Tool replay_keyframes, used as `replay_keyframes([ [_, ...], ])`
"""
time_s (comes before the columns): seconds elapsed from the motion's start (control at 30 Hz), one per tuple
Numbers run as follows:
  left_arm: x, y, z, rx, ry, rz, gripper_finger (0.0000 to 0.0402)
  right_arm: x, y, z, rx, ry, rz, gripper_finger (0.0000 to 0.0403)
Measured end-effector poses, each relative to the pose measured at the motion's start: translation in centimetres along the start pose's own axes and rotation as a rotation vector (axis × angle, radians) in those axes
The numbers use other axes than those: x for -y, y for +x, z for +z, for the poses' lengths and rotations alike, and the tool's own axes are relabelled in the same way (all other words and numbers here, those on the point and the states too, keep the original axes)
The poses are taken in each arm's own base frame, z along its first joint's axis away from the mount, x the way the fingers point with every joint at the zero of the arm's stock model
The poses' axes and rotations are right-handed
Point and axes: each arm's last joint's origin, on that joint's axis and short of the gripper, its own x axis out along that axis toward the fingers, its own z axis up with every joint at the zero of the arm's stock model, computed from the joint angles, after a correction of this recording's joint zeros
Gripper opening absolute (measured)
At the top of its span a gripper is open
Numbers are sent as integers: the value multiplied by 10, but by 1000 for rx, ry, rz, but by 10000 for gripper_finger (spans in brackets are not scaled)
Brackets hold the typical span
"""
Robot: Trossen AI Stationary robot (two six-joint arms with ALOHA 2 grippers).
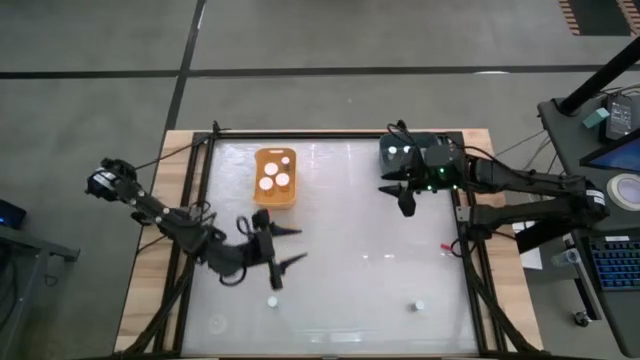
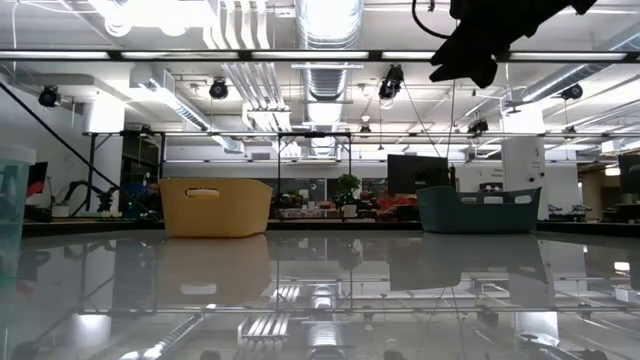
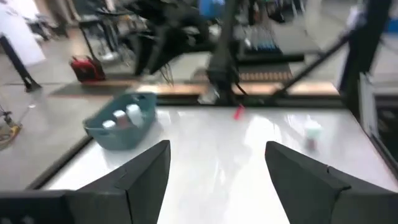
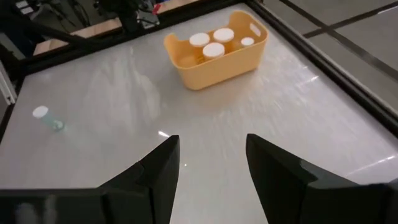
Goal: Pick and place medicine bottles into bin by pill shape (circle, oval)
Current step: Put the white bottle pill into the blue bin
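Two robot arms work over a glossy white counter (image 1: 350,240) midway through sorting medicine bottles by pill shape. The left gripper (image 1: 287,247) hangs with its fingers spread wide and empty over the counter's left-centre, near the yellow bin (image 1: 275,195). The right gripper (image 1: 400,195) is raised beside the dark teal bin (image 1: 385,160) at the far right of the counter, its fingers also parted wide and holding nothing, as the right wrist view shows.

Most of the sorting looks done. The yellow bin holds four white-capped bottles (image 4: 213,51), seen clearly from the right wrist view, and the dark teal bin carries at least two more (image 3: 133,114), seen from the left wrist camera.

Two bottles appear to remain loose on the counter: one (image 1: 271,300) stands just in front of the left gripper, near the counter's front edge, and another (image 1: 419,305) sits well apart towards the front right. A small red object (image 1: 447,246) lies near the right rail; what it is cannot be told.

Judging by the layout, each arm has one bottle within its own half to collect. The pill shapes inside the loose bottles cannot be made out, so which bin each belongs in is unclear.
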Motion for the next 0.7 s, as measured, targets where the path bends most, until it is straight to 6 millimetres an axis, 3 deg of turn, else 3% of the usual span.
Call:
replay_keyframes([
  [0.17,29,-9,15,-145,-28,-32,247,1,5,-8,-11,0,1,176],
  [0.37,57,-27,15,-323,-90,-78,247,1,7,-10,-6,9,3,176],
  [0.7,100,-63,-40,-622,-144,-131,247,1,7,-9,-4,5,3,176],
])
